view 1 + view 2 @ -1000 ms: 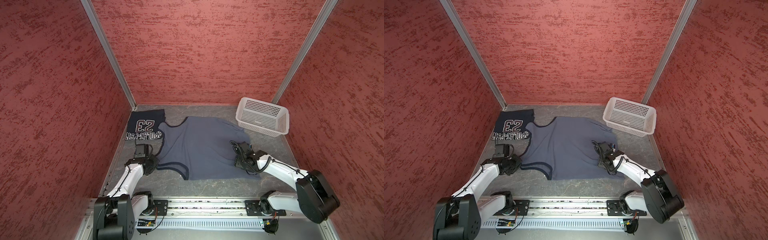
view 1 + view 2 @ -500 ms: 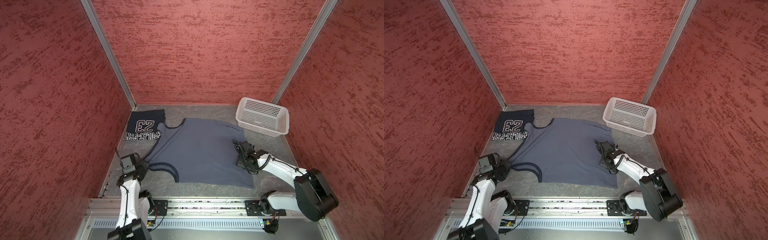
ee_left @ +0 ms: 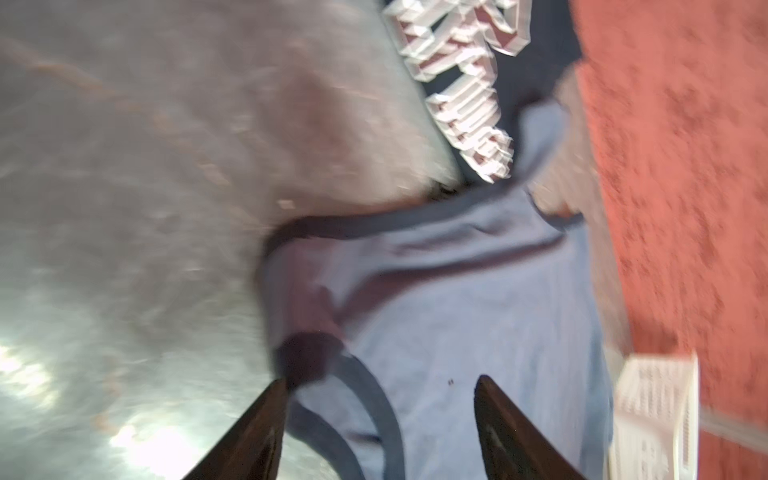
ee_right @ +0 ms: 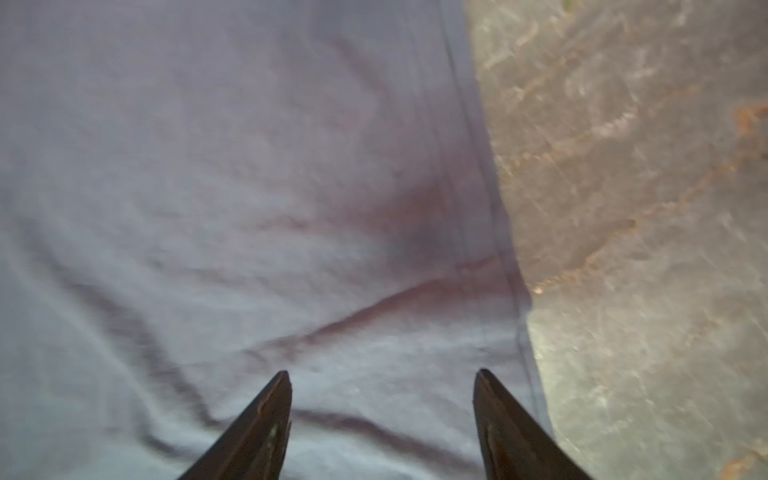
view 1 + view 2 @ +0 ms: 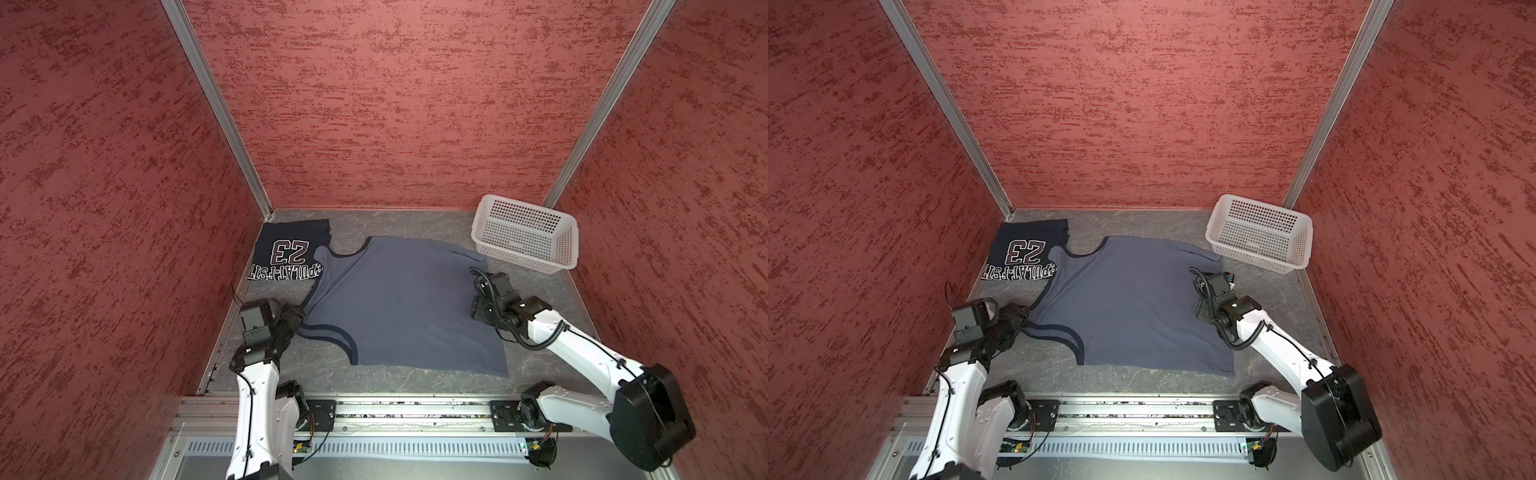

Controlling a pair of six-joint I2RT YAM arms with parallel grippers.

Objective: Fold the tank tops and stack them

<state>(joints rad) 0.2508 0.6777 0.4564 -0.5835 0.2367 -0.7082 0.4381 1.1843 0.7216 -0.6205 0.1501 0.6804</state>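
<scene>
The slate blue-grey tank top (image 5: 399, 303) (image 5: 1125, 303) lies spread flat mid-table, its dark-trimmed straps toward the left. The dark navy tank top (image 5: 286, 253) (image 5: 1021, 253) with the "23" print lies folded in the back left corner, and a blue-grey strap overlaps its edge. My left gripper (image 5: 296, 319) (image 3: 382, 382) is open at the blue-grey top's near strap (image 3: 361, 395), which lies loose below the fingers. My right gripper (image 5: 478, 309) (image 4: 382, 374) is open, low over the same top's right hem (image 4: 490, 216), holding nothing.
A white perforated basket (image 5: 525, 232) (image 5: 1258, 232) stands at the back right, just beyond the right gripper. Red walls close in the grey marbled table (image 5: 415, 224) (image 4: 623, 208) on three sides. A metal rail (image 5: 395, 411) runs along the front edge.
My left gripper, shut on the strap, dragged the blue-grey top toward the front left, spreading it. It has now opened and let go. The right gripper stayed open at the hem.
</scene>
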